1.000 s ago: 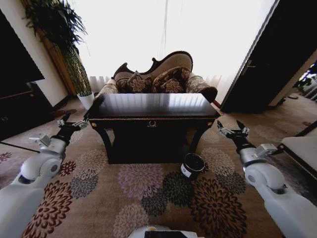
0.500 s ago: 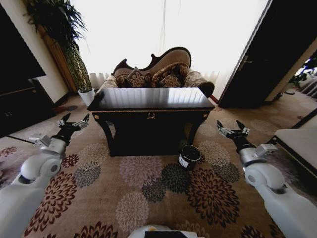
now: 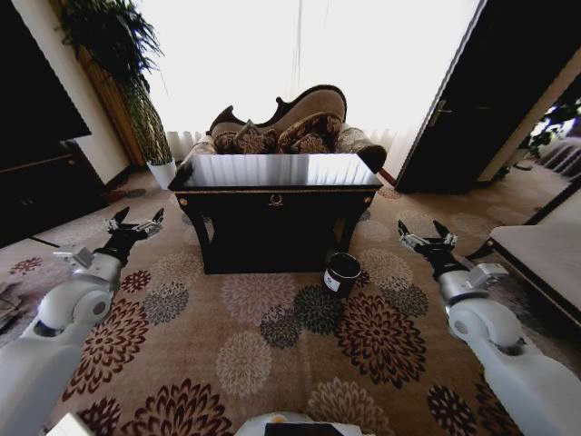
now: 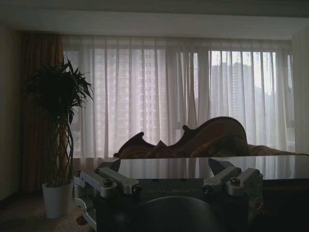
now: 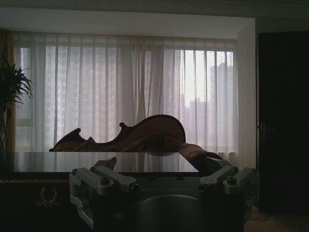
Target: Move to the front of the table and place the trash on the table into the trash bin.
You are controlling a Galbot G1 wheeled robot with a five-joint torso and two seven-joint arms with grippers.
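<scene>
Farther back now, table [image 3: 275,173] glossy on floral carpet [image 3: 272,354]; left gripper [image 3: 133,222], right gripper [image 3: 427,236] spread, empty

table [image 3: 272,173] ahead of both pincers is dark wood, super glossy top; trash bin [image 3: 342,272] looks smooth black plastic, carpet [image 3: 272,354] matt woven, curtains [image 4: 159,96] sheer cloth

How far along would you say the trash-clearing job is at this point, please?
Nothing is binned yet. The robot faces the dark glossy wooden table from a distance, with the small black cylindrical trash bin on the carpet. The left gripper and right gripper are open and empty. Approach, pickups and drops remain.
</scene>
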